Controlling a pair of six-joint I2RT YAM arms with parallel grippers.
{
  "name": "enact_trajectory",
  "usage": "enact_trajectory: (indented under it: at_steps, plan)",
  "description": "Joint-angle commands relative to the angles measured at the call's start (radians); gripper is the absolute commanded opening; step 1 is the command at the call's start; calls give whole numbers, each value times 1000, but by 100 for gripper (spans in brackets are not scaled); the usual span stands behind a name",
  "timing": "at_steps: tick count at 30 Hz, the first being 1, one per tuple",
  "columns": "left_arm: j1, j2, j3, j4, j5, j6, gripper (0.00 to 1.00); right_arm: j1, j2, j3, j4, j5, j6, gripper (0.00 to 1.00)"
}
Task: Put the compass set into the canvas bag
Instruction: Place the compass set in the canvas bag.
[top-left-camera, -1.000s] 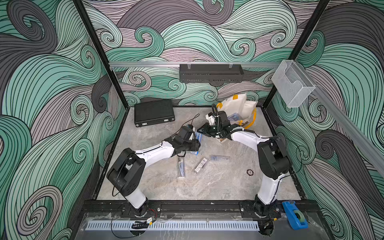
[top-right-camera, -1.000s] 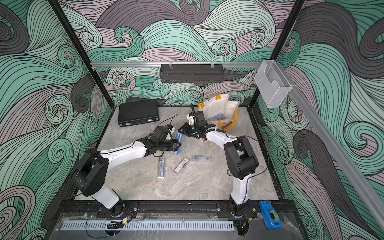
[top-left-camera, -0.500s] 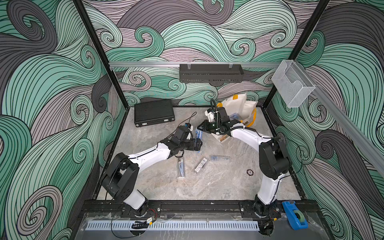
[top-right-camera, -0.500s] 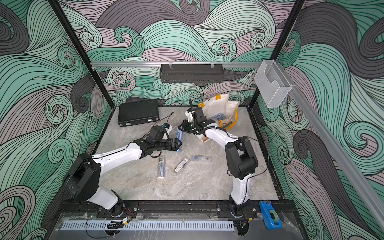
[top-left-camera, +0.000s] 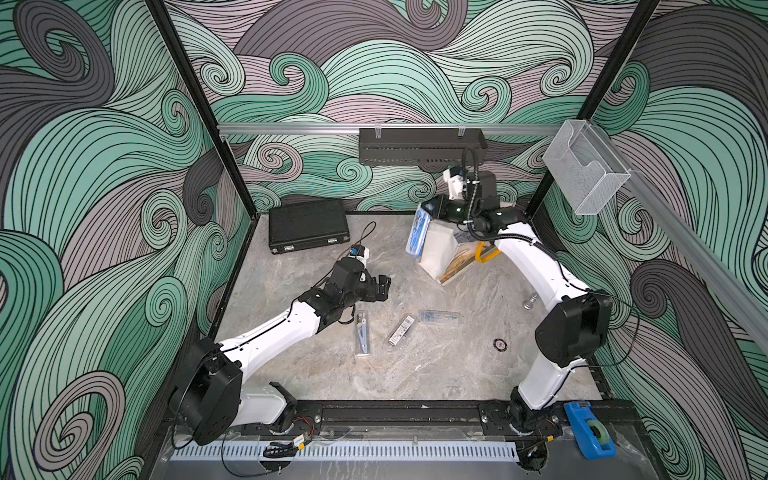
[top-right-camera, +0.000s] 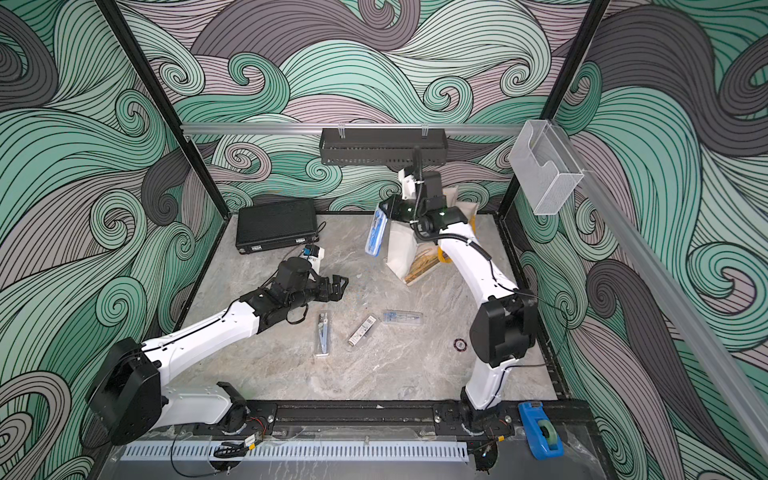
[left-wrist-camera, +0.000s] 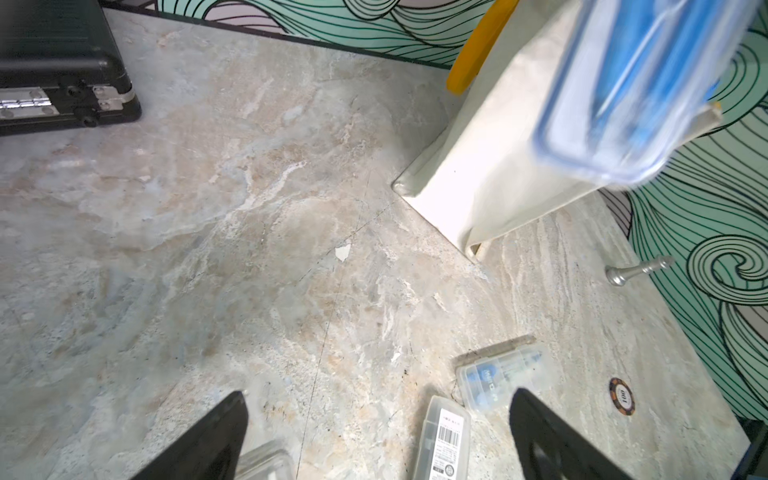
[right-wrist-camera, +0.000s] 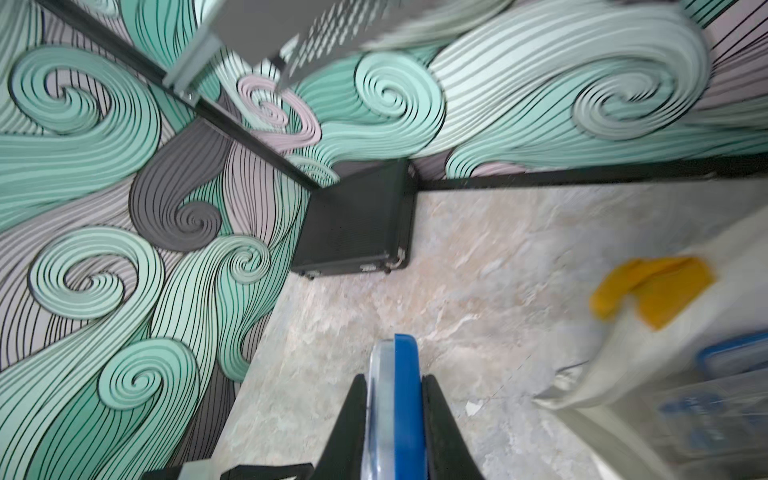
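**Top views.** In both top views your right gripper (top-left-camera: 428, 210) is clamped on the upper end of the compass set (top-left-camera: 417, 235), a flat clear case with a blue rim and blue insert. The case hangs nearly upright in the air, at the side of the canvas bag (top-left-camera: 437, 254) that faces the black briefcase (top-left-camera: 307, 224). It is outside the canvas bag; whether it touches the fabric cannot be judged. The canvas bag stands by the back wall, off-white, with a yellow handle (top-left-camera: 484, 251) and a tan panel on the side away from the black briefcase. Your left gripper (top-right-camera: 340, 286) hovers over the table (top-right-camera: 291, 374), well apart from the canvas bag, jaws spread wide with nothing between them.

**Left wrist view.** Both fingers (left-wrist-camera: 208, 436) stand far apart and empty above bare table. The compass set (left-wrist-camera: 640, 91) shows blurred in front of the canvas bag (left-wrist-camera: 490, 166), clear of the table. Nearer the fingers than the canvas bag lie a barcode-labelled case (left-wrist-camera: 444, 440) and a clear case (left-wrist-camera: 498, 378).

**Right wrist view.** The fingers (right-wrist-camera: 353, 428) press on both flat faces of the compass set (right-wrist-camera: 395, 407), seen edge-on. The canvas bag (right-wrist-camera: 727, 249) is blurred beside it, with its yellow handle (right-wrist-camera: 652, 286) showing.
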Motion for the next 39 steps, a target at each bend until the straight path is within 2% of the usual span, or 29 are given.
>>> enact_trajectory:
  at_steps: [1,9,16,20,26,34,39]
  plan:
    - [6,1,4,-4,-25,-5,99,-72,-47,55,-35,61,-24,9]
    - [7,104,93,-156,-49,-58,99,-215,-46,106,-57,205,-59,8]
    - [7,104,86,-183,-84,-98,99,-238,13,79,-63,338,-110,8]
    - [8,140,107,-278,-170,-163,99,-224,57,24,-46,354,-117,8]
    - [5,233,185,-504,-180,-270,99,-178,119,-35,-38,394,-157,9]
    - [-10,217,152,-553,-170,-359,99,-172,209,-48,-36,392,-153,11]
    - [-22,196,155,-616,-165,-379,99,-173,218,-34,-45,343,-153,24]
